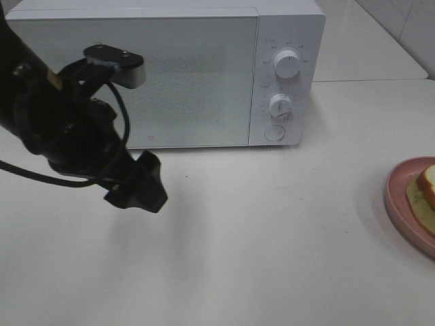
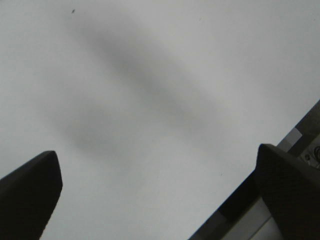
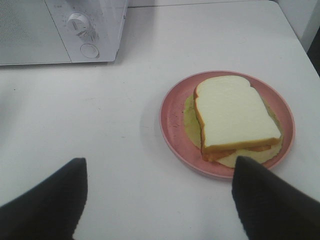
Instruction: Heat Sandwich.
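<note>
The sandwich (image 3: 232,117), white bread with a brown crust and a pale green layer, lies on a round pink plate (image 3: 172,117). In the high view only its edge (image 1: 425,190) and part of the plate (image 1: 397,193) show at the right border. My right gripper (image 3: 160,161) hovers open just short of the plate, with nothing between its fingers; it is outside the high view. My left gripper (image 1: 139,183) hangs over the table in front of the white microwave (image 1: 136,81). Its fingers stand wide apart (image 2: 157,150) over bare table, holding nothing.
The microwave door is closed. Two knobs (image 1: 286,64) (image 1: 280,105) and a round button (image 1: 274,132) sit on its right panel. The microwave (image 3: 30,30) stands well apart from the plate. The white table runs between them.
</note>
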Robot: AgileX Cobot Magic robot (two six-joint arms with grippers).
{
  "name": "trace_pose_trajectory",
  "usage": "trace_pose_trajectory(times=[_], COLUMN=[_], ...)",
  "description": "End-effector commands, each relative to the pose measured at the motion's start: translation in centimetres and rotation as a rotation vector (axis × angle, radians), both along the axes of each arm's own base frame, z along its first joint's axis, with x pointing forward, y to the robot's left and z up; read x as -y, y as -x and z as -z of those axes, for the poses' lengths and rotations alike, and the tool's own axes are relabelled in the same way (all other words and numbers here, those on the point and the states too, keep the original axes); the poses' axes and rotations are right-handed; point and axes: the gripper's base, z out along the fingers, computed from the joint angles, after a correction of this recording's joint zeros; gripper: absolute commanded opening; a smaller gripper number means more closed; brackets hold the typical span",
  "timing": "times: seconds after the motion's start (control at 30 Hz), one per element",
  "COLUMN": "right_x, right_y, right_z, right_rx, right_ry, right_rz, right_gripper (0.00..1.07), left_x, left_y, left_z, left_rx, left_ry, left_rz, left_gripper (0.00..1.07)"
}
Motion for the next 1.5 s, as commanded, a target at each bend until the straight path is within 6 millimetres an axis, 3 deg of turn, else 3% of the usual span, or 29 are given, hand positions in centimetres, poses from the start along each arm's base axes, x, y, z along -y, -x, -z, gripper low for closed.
trace_pose_trajectory(times=[0.03,0.07,0.17,0.4,0.83,0.9,1.03,1.3,1.5], right_x=[0.1,0.1,0.1,0.1,0.1,0.1,0.1,0.1,0.1], right_y=[0.3,0.3,0.3,0.3,0.3,0.3,0.3,0.3,0.3], right_z=[0.0,0.0,0.0,0.0,0.0,0.0,0.0,0.0,0.0], right_rx=[0.031,0.031,0.031,0.031,0.031,0.031,0.031,0.031,0.031], right_ry=[0.006,0.006,0.006,0.006,0.005,0.005,0.005,0.005,0.005], right_rz=[0.0,0.0,0.0,0.0,0.001,0.001,0.001,0.001,0.001], right_gripper=[0.76,0.76,0.76,0.76,0.76,0.76,0.76,0.76,0.76], left_x=[-2.3,-3.7,-4.9,-10.2,-16.2,-17.6,-18.6,-19.1,-19.1], left_y=[-0.1,-0.4,-0.6,-1.1,-0.4,0.4,1.9,5.4,9.7], left_z=[-0.7,-1.1,-1.5,-3.2,-3.1,-3.1,-3.8,-5.3,-6.0], left_rx=[-0.06,-0.079,-0.089,-0.113,-0.136,-0.135,-0.102,-0.022,0.105], left_ry=[-0.03,-0.036,-0.035,-0.047,-0.069,-0.079,-0.098,-0.14,-0.11], left_rz=[-0.052,-0.091,-0.131,-0.324,-0.58,-0.653,-0.711,-0.75,-0.755], left_gripper=[1.04,1.04,1.04,1.04,1.04,1.04,1.04,1.04,1.04])
